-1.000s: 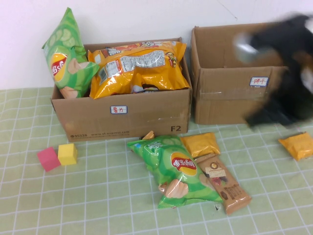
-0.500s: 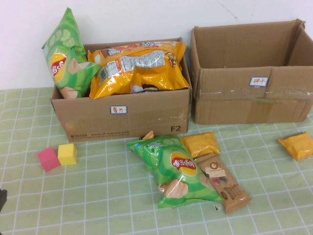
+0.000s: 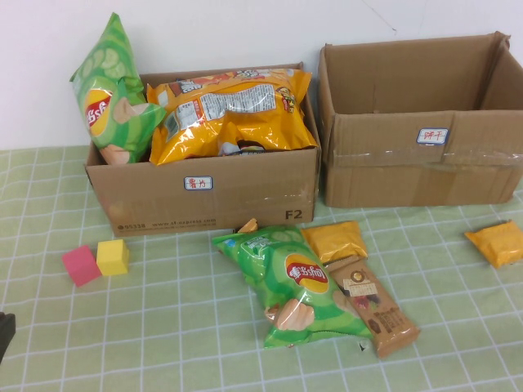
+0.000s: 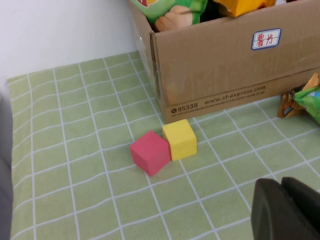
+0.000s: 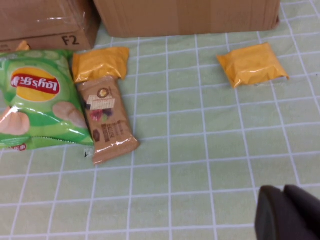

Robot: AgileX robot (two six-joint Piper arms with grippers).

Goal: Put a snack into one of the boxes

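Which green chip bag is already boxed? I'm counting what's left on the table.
The upright green bag at the left end of the lower box. The other green bag lies flat on the table.

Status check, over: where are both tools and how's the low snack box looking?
Left tool shut, empty, near the cubes. Right tool shut, empty, over open mat. Low box already holds chip bags; green chip bag on mat, unobstructed.

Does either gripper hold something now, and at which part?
Nothing is held. The left gripper is shut, empty, above the green checked tablecloth; the right gripper likewise.
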